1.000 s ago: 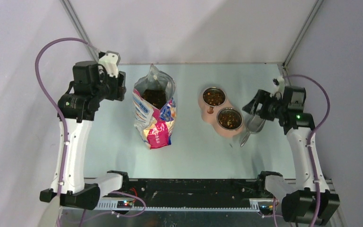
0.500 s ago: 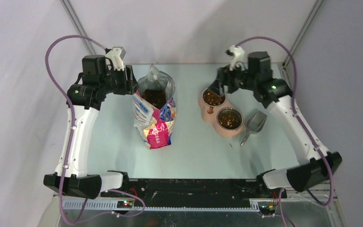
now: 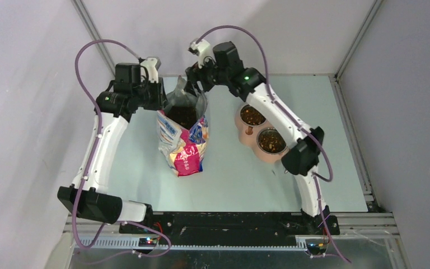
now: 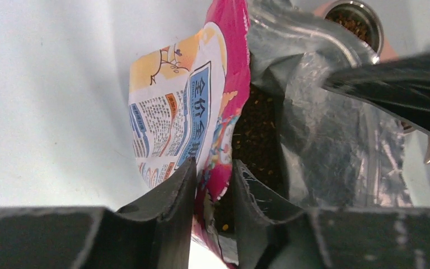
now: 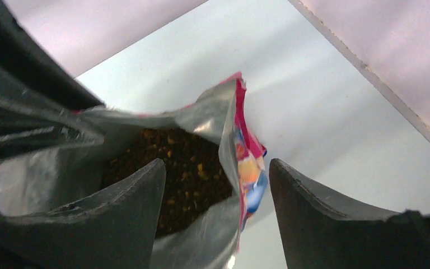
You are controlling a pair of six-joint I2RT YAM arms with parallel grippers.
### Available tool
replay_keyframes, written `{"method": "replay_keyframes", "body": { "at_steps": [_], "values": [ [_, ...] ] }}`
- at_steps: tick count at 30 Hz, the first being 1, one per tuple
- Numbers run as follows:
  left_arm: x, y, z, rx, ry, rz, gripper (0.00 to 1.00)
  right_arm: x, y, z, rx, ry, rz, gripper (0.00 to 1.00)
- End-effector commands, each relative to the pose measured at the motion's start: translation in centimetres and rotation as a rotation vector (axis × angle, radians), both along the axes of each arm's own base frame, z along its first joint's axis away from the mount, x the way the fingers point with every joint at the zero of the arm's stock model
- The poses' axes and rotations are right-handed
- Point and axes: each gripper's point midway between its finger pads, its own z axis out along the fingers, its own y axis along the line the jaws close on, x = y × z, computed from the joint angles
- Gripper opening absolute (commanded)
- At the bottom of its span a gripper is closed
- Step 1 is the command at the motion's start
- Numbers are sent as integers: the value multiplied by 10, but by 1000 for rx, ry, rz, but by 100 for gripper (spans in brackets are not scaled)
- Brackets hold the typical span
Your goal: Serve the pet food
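Observation:
The printed bag stands upright mid-table with its top open, dark brown pet food showing inside. My left gripper straddles the bag's left rim. Its jaws are narrow but open, the outer finger against the bag wall and a gap inside. My right gripper straddles the far rim, wide open, one finger over the pet food and the other outside the bag. More pet food fills both cups of the pink double bowl.
The double bowl stands right of the bag; its far cup shows in the left wrist view. My right arm's elbow hangs over the table just right of the bowl. Enclosure walls close the back and sides.
My right arm swung left from the far bowl cup to the bag's far rim. My left gripper moved onto the left rim and its jaws narrowed.

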Motion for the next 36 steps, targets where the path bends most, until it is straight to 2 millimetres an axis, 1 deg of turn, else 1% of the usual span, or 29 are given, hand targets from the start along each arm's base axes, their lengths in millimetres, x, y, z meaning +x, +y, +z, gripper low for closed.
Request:
{"method": "replay_keyframes", "body": {
  "at_steps": [1,2,5,7,8,9,10,11,12,13,14,15,16,17,18,19,20,21,22,24,26,27,28,29,30,31,32,34,36],
  "values": [
    [0,-4,6,-16,-68,-22,32,21,27,4,14,-98,13,70],
    [-2,-5,9,-21,-79,-29,31,22,31,-2,12,-92,16,68],
    [-5,-7,11,-23,-98,-46,32,20,47,-20,1,-82,50,57],
    [-10,-6,15,-20,-116,-44,38,19,53,-24,3,-78,51,47],
    [-11,-4,16,-16,-119,-37,43,18,56,-26,4,-75,50,37],
    [-16,0,22,-11,-141,-21,45,20,57,-25,7,-81,30,32],
    [-19,3,26,-4,-156,-6,49,24,57,-21,6,-94,-5,19],
    [-30,6,36,-7,-200,-2,52,26,55,-19,8,-94,-31,12],
    [-33,8,35,-3,-228,-2,55,32,50,-14,8,-106,-88,1],
    [-48,10,52,-10,-303,-8,58,33,47,-10,19,-92,-125,0],
    [-51,12,50,2,-340,-10,59,39,37,-4,15,-98,-196,0],
    [-66,12,66,-5,-413,-19,61,41,31,0,29,-76,-246,0],
    [-72,10,61,18,-423,-54,62,46,16,4,17,-75,-328,0],
    [-84,7,65,18,-452,-88,63,44,8,16,46,-55,-371,0],
    [-95,-1,65,21,-469,-163,63,44,-2,10,26,-34,-416,0],
    [-105,-11,59,22,-457,-228,63,39,-9,22,56,-17,-442,0],
    [-116,-21,55,33,-466,-324,63,38,-17,14,46,18,-481,0],
    [-128,-33,45,32,-439,-399,63,32,-22,23,60,23,-492,0],
    [-138,-43,36,44,-430,-469,63,28,-26,18,52,53,-513,0],
    [-149,-53,17,45,-387,-534,63,18,-34,23,57,69,-534,0],
    [-152,-59,5,23,-349,-550,64,5,-41,38,79,71,-535,0],
    [-151,-60,-2,34,-337,-553,64,1,-42,36,71,80,-535,0],
    [-153,-62,-6,50,-328,-573,64,-6,-45,45,91,82,-537,0],
    [-151,-62,-10,88,-334,-594,64,-10,-48,42,87,100,-543,0],
    [-155,-64,-13,113,-330,-620,64,-16,-50,50,101,101,-540,0],
    [-155,-65,-14,134,-338,-636,64,-21,-52,45,95,120,-542,0],
    [-154,-66,-14,147,-347,-640,65,-27,-53,51,105,122,-536,0],
    [-152,-70,-15,163,-356,-649,66,-35,-50,40,87,150,-504,0],
    [-145,-72,-16,190,-366,-642,67,-36,-48,32,76,161,-489,0]
  ]
}}
